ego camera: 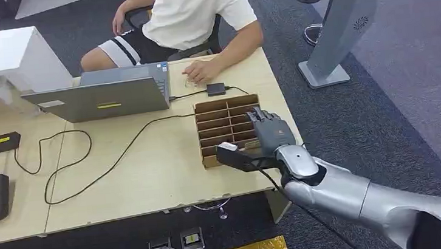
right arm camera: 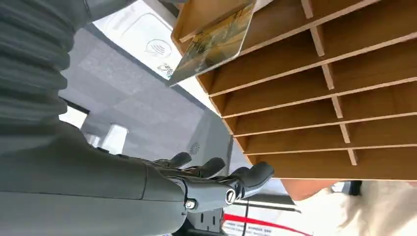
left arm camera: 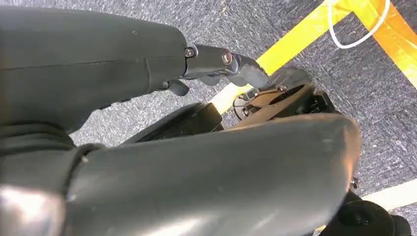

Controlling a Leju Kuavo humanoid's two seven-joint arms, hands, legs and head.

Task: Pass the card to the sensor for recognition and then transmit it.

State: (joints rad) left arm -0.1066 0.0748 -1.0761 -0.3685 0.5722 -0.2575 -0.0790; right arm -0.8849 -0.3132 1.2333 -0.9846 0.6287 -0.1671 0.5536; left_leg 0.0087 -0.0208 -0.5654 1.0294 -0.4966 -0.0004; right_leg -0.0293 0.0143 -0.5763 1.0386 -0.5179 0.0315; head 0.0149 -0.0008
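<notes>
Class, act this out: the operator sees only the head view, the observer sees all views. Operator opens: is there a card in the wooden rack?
Observer: Yes, the right wrist view shows a card sticking out of an end compartment of the rack.
Operator: Is the right hand holding it?
Observer: No, the right hand holds nothing; the card is apart from its fingers.
Operator: The left hand?
Observer: The left hand hangs above grey carpet with yellow tape, holding nothing.

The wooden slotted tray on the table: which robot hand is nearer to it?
Right. The right hand hovers over the slotted tray's near right corner, while the left hand hangs low over grey carpet with yellow tape, away from the table.
</notes>
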